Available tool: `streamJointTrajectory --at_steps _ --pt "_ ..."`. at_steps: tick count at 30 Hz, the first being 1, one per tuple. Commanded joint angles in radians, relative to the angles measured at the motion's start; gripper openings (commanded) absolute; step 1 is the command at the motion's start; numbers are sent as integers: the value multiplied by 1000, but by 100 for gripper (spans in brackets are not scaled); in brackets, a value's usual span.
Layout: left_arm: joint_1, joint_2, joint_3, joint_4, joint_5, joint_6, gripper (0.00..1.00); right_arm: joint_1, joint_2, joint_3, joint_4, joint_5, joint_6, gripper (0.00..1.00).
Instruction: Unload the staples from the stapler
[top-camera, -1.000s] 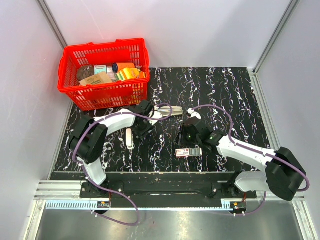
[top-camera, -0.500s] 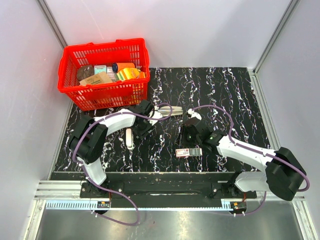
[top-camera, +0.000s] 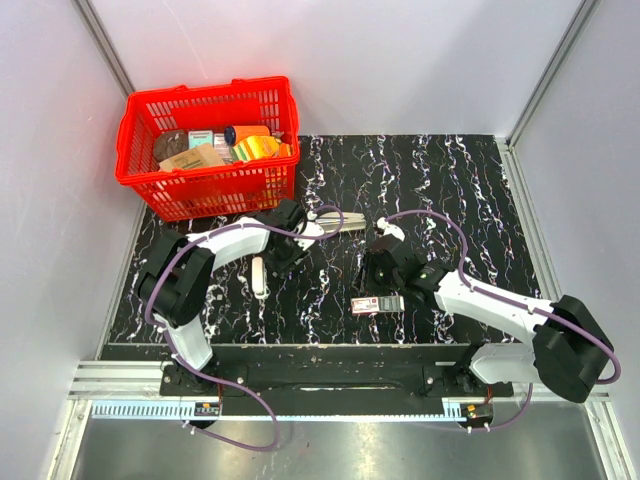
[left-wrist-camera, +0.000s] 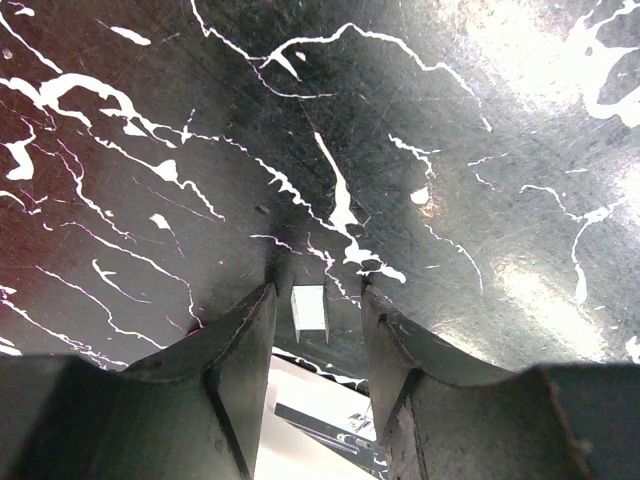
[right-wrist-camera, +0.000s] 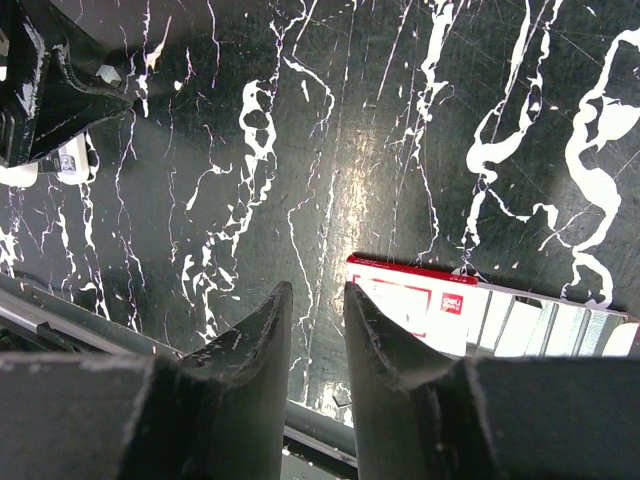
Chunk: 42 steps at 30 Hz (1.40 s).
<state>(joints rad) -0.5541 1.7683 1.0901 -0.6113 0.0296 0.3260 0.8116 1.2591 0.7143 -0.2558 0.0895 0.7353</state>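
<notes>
The stapler (top-camera: 258, 277) is slim and white and lies flat on the black marbled table, just near-left of my left gripper (top-camera: 278, 258). In the left wrist view it shows white with a dark inner slot (left-wrist-camera: 310, 410) below the fingers. It also shows at the left edge of the right wrist view (right-wrist-camera: 60, 165). My left gripper (left-wrist-camera: 318, 290) is open, tips down at the table. A short silvery strip of staples (left-wrist-camera: 308, 307) lies loose between them, untouched. My right gripper (top-camera: 366, 288) is narrowly open and empty (right-wrist-camera: 315, 288).
A flat red-and-white little box (top-camera: 377, 304) lies just right of the right fingertips (right-wrist-camera: 480, 300). A red basket (top-camera: 220, 190) full of items stands at the back left. The table's front rail (right-wrist-camera: 100, 330) runs on the near side of the right gripper.
Almost nothing. The right gripper has edged slightly to the right. The left arm and the stapler stay where they were.
</notes>
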Motion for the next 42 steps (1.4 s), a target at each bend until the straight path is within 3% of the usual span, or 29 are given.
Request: streamJointTrajectory --at_steps 1,10,17,25,33,38,42 --pt "16 28 -55 -18 0 38 44 9 -27 56 -23 39 -13 33" --pt "19 10 -76 -31 4 51 44 9 -32 68 -42 58 -14 34" --pt "19 16 -73 -44 1 53 26 9 -30 60 -31 58 -13 34" --pt "19 5 -20 -76 10 48 19 9 -44 51 -26 65 -20 34" --pt "19 -30 313 -251 154 19 9 9 -89 77 -48 107 -60 34" --pt "20 -40 589 -355 332 -39 7 8 -145 100 -51 131 -108 34" --pt "19 -38 789 -400 524 -111 7 8 -243 132 -5 115 -194 43"
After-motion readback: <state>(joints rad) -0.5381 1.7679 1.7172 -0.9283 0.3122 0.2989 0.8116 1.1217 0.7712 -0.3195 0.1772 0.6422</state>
